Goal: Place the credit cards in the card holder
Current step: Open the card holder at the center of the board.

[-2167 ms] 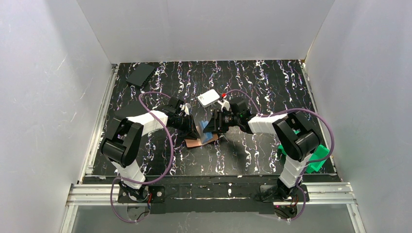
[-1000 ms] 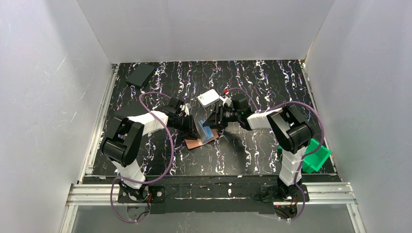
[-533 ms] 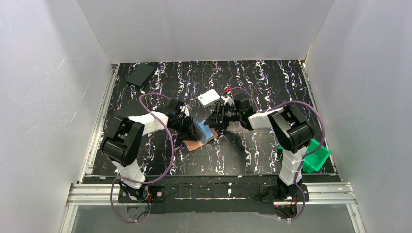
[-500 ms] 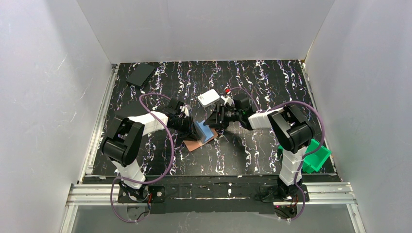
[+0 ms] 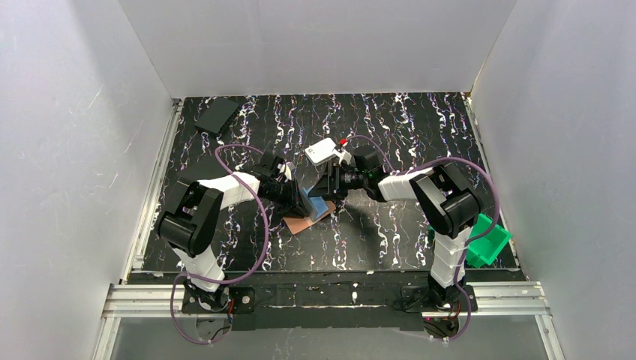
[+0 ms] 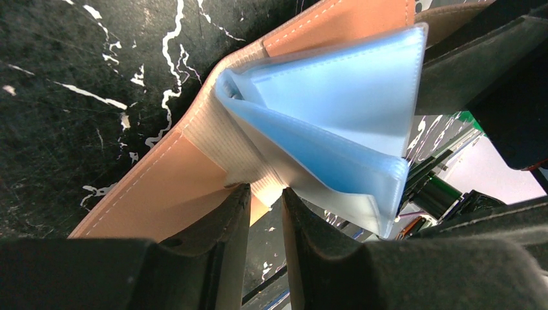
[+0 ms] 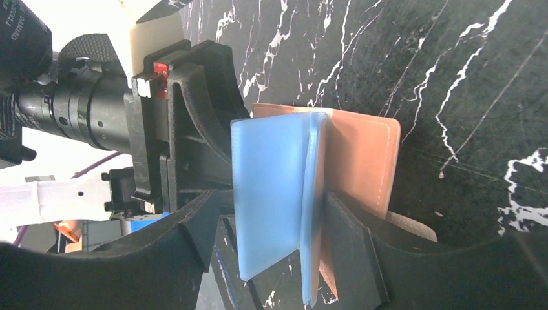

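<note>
So the card holder (image 5: 309,214) sits dead centre, propped open since the left gripper (image 6: 265,194) pinches its ribbed inner panel (image 6: 223,145), nearly closed. The right gripper (image 7: 271,206) straddles the blue sleeves (image 6: 336,110), fingers wide, gripping nothing, probably to spread them.

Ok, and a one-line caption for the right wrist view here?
Right gripper, jaws open, straddles the upright light-blue plastic sleeves of the orange-brown leather card holder lying on the black white-veined table.

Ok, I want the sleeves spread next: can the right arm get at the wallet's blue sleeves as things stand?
Likely yes: the right fingers stand open on either side of the blue sleeves, while the left fingers pinch the wallet near its fold.
</note>
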